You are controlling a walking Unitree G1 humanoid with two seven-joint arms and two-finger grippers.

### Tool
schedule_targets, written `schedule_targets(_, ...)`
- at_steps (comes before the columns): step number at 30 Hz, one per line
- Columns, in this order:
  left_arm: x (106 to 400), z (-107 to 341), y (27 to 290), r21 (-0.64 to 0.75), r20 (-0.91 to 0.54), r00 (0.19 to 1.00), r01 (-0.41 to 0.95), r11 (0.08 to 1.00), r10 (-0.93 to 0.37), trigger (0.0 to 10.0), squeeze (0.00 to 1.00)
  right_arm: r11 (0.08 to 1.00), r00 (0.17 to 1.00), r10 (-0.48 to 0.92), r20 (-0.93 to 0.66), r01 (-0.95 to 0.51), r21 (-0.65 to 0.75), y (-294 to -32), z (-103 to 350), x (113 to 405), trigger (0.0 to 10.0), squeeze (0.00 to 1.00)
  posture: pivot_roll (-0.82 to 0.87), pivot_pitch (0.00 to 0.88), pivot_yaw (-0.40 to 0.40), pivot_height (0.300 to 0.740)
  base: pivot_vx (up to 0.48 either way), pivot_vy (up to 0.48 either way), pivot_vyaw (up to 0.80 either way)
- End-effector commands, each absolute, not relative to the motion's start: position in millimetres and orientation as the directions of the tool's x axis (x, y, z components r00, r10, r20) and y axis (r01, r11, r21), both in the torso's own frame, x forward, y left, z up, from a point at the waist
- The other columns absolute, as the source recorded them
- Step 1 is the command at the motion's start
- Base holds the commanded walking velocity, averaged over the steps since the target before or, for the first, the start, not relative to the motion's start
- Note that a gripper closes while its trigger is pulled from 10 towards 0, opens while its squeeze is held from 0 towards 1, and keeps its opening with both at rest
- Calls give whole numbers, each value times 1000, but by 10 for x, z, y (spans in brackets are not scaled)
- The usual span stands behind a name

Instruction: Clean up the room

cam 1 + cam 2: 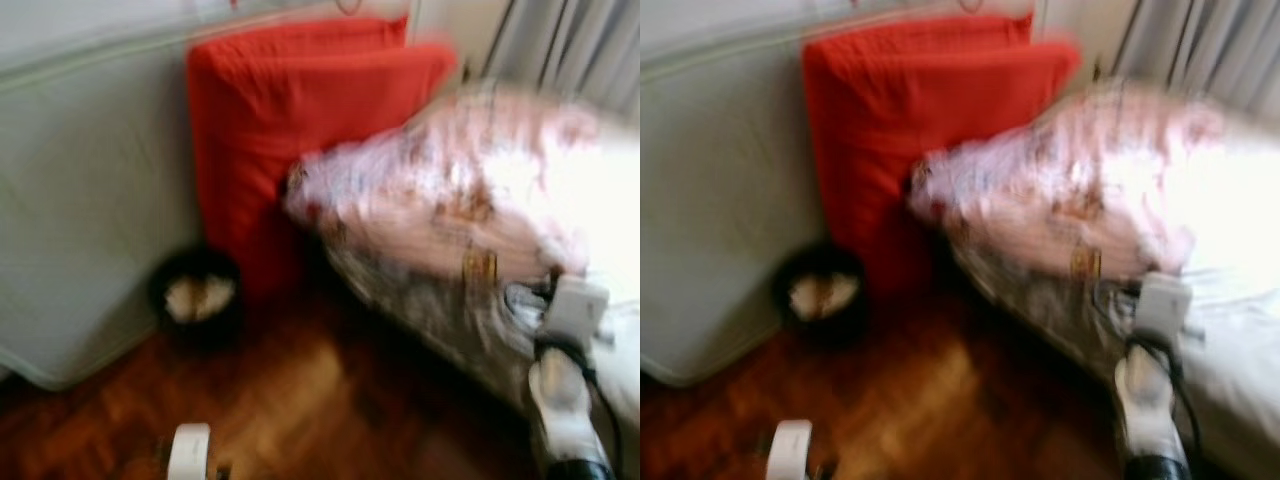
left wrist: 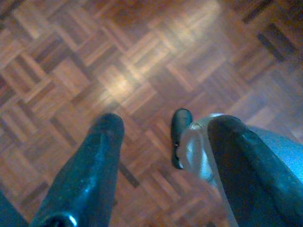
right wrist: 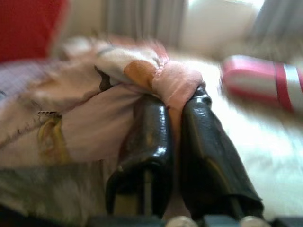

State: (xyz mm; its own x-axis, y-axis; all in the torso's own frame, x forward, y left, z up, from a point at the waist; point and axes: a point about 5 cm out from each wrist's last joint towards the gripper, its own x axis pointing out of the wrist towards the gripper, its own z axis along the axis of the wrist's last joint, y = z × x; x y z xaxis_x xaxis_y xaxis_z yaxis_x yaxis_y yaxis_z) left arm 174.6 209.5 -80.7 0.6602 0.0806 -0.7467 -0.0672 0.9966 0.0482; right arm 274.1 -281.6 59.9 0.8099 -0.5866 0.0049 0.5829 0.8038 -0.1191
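A large pinkish patterned quilt (image 1: pixel 450 190) lies tilted at the edge of the bed (image 1: pixel 615 330) on the right; the head views are blurred. My right gripper (image 3: pixel 177 101) is shut on a fold of the quilt's fabric (image 3: pixel 94 123), which bunches between the two black fingers (image 3: pixel 151 137). The right wrist (image 1: pixel 570 315) stands just below the quilt. My left gripper (image 2: pixel 163 124) hangs open over the parquet floor (image 2: pixel 118 71) with nothing between its fingers. The left arm (image 1: pixel 188 450) sits low at the bottom edge.
A red cushion (image 1: pixel 300 120) stands against a pale upright mattress (image 1: pixel 90 200) at the left. A dark round bin (image 1: pixel 195 295) sits on the floor by them. Grey curtains (image 1: pixel 560 40) hang behind the bed. A pink striped item (image 3: pixel 265 85) lies on the bed.
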Motion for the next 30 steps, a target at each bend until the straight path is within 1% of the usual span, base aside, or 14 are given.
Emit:
schedule_targets(1,1784,-792,2086,51,-744,664,-53,997,73,10000,0,790,792,-610,-38,604,-108,-2838,558,2731,10000,0,146,71,-44,740,0,0,0)
schedule_targets(2,1784,-793,2087,50,-745,663,-53,997,73,10000,0,786,783,-618,-70,612,-91,-2849,511,2713,10000,0,146,73,-43,740,0,0,0)
schedule_targets(5,1783,-793,2089,47,-746,662,-56,997,72,10000,0,785,778,-620,-101,615,-81,-2852,462,2698,10000,0,145,73,-42,740,0,0,0)
schedule_targets(8,1783,-793,2091,46,-746,662,-58,997,73,10000,0,809,794,-587,-157,584,-69,-2820,370,2686,10000,0,143,72,-40,740,0,0,0)
schedule_targets(10,1783,-793,2089,42,-746,662,-59,997,70,10000,0,816,777,-576,-253,564,-125,-2821,199,2609,10000,0,146,72,-40,740,0,0,0)
schedule_targets(11,1784,-793,2088,40,-746,662,-58,998,68,10000,0,816,761,-574,-303,563,-131,-2822,119,2563,10000,0,146,71,-41,740,0,0,0)
schedule_targets(14,1788,-792,2086,43,-748,661,-43,998,61,10000,0,826,696,-552,-460,534,-182,-2790,-173,2342,10000,0,148,72,-40,740,0,0,0)
schedule_targets(17,1787,-791,2087,43,-747,662,-44,998,61,10000,0,846,674,-518,-527,496,-196,-2734,-303,2242,10000,0,148,73,-39,740,0,0,0)
schedule_targets(18,1787,-791,2088,42,-747,662,-44,998,61,10000,0,851,672,-508,-538,490,-191,-2722,-325,2223,10000,153,149,73,-39,740,0,0,0)
schedule_targets(19,1787,-791,2089,42,-747,663,-43,998,60,10000,0,852,669,-506,-544,487,-194,-2720,-334,2216,10000,1000,149,73,-38,740,0,0,0)
schedule_targets(27,1792,-788,2089,39,-746,664,-40,998,56,10000,0,857,644,-502,-578,459,-234,-2754,-400,2122,10000,1000,148,71,-40,740,0,0,0)
schedule_targets(28,1793,-788,2087,39,-746,664,-40,998,55,10000,0,880,655,-457,-602,431,-201,-2702,-439,2108,10000,0,147,70,-38,740,0,0,0)
schedule_targets(30,1798,-786,2088,39,-746,663,-38,999,54,10000,0,926,682,-351,-642,356,-128,-2540,-508,2106,10000,0,137,68,-35,740,0,0,0)
